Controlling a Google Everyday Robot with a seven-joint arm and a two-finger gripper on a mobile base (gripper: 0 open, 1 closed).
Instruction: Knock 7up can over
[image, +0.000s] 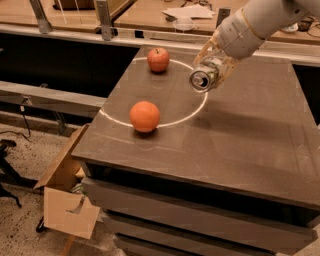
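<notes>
The 7up can (202, 80) is a small silver can lying tilted, its shiny top facing the camera. It is held above the dark table (250, 145), near the right edge of a white circle (195, 110) marked on the top. My gripper (211, 69) comes in from the upper right on a white arm (255, 22) and is shut around the can's body, with pale fingers (200, 56) on either side. The can's label is mostly hidden by the fingers.
An orange (145, 116) sits on the circle's front left. A red apple (158, 59) sits at its far edge. An open cardboard box (65, 200) stands on the floor at the lower left. A counter with papers (187, 11) runs behind the table.
</notes>
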